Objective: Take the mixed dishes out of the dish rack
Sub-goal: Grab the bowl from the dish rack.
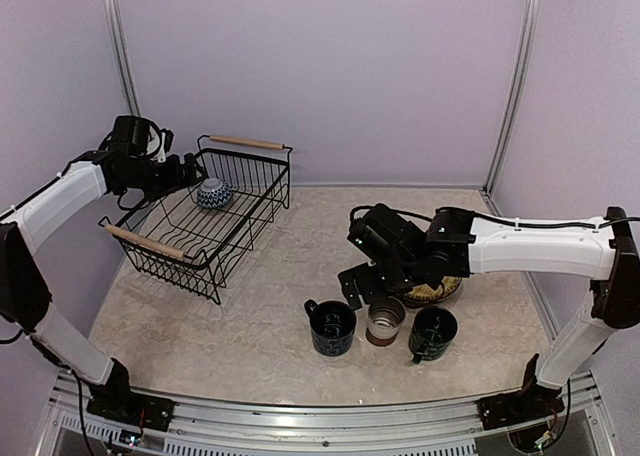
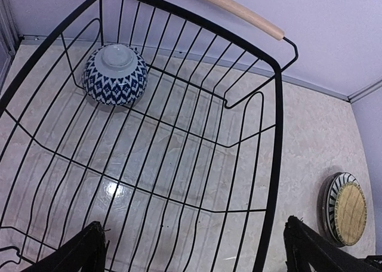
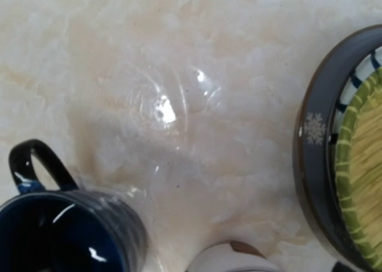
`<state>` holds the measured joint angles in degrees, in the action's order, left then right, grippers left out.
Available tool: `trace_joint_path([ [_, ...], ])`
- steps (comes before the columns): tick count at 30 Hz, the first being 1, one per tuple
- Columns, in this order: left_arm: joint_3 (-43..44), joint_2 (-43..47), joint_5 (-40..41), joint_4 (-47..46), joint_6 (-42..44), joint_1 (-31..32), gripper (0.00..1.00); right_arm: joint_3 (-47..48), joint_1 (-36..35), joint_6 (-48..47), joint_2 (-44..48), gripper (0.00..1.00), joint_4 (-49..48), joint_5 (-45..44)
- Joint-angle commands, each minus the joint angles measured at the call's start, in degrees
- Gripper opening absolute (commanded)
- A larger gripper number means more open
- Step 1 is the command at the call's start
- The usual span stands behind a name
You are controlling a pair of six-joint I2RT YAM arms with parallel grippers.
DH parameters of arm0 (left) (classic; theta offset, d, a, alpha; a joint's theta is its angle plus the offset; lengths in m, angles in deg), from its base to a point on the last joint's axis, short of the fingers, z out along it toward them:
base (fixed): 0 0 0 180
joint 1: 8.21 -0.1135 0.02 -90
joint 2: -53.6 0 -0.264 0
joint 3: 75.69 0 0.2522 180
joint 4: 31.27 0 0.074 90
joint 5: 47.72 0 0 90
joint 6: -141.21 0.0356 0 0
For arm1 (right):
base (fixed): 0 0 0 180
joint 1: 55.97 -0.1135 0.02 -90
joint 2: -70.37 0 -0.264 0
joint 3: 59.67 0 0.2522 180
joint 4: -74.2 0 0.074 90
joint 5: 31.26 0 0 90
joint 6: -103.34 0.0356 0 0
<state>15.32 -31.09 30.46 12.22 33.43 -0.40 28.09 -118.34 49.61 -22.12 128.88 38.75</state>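
The dish rack (image 1: 215, 238), black wire with wooden bar handles, stands at the left. Only a small blue-and-white patterned bowl (image 1: 213, 193) lies in it, upside down in the far corner (image 2: 114, 75). My left gripper (image 1: 190, 172) hovers open over the rack's left side, its fingers spread wide above the wire floor (image 2: 200, 255). On the table stand a dark blue mug (image 1: 331, 327), a grey brown-based cup (image 1: 385, 322) and a dark green mug (image 1: 433, 333). My right gripper (image 1: 368, 288) is open just above the cup (image 3: 236, 262), holding nothing. A stack of plates (image 3: 343, 153) sits beside it.
The right arm covers most of the plate stack (image 1: 440, 292). The dark blue mug (image 3: 65, 236) has its handle pointing away from the cup. Purple walls close the table on three sides.
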Motion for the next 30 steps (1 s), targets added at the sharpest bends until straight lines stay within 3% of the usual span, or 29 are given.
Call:
trace_joint_path([
  [1, 5.91, -3.97, 0.59, 3.64, -0.37, 0.01, 0.99, -4.76, 3.37, -1.29, 4.91, 1.0, -8.15, 0.07],
  [9, 25.17, -17.62, 5.54, 15.54, 5.25, 0.33, 0.92, -7.22, 10.03, -6.2, 9.16, 1.0, -13.39, 5.34],
  [18, 36.52, -28.22, 11.64, 21.17, 15.67, 0.36, 0.86, -4.84, 12.76, -7.35, 9.42, 1.0, -10.72, 8.02],
  [23, 46.56, -36.54, 11.56, 25.98, 16.62, 0.61, 0.69, -4.48, 13.15, -6.74, 8.57, 1.0, -9.86, 8.45],
  [30, 48.8, -41.62, 8.95, 21.32, 16.27, -0.26, 0.6, -2.58, 13.63, -5.53, 4.94, 1.0, -6.8, 9.42],
])
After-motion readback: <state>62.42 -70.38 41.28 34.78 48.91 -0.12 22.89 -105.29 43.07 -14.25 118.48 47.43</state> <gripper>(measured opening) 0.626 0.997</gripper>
